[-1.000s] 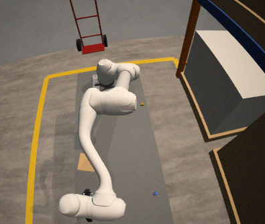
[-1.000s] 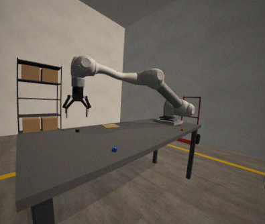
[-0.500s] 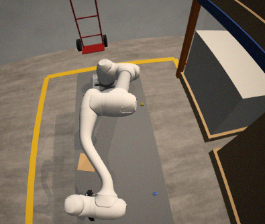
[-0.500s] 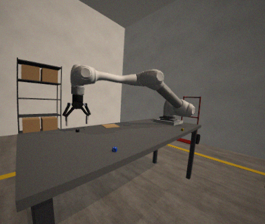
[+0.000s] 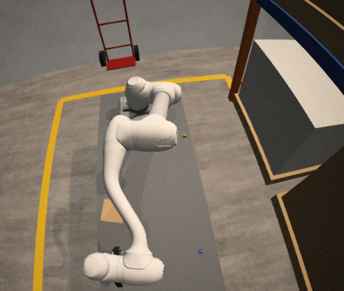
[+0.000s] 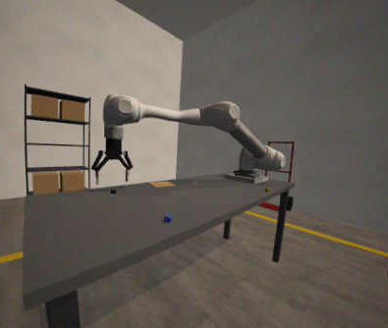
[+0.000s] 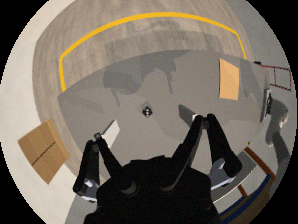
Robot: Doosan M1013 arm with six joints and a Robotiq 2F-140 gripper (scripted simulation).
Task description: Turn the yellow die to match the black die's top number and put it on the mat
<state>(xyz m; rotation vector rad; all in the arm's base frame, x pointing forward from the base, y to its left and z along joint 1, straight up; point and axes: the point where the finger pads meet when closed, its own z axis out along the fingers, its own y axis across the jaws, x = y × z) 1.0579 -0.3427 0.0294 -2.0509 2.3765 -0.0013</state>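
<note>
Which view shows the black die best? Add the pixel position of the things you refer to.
The wrist view: the black die (image 6: 113, 191) (image 7: 147, 112) lies unobstructed there, with pale pips discernible. The exterior view shows only a small dark block on the table (image 6: 138, 211); from the top it cannot be made out.

Claw (image 6: 113, 178) (image 7: 147, 118) wide open, pointing down

Red hand truck (image 5: 121, 64) (image 6: 270, 206) beyond table; shelf rack (image 6: 26, 142) holding cartons (image 6: 45, 183).
</note>
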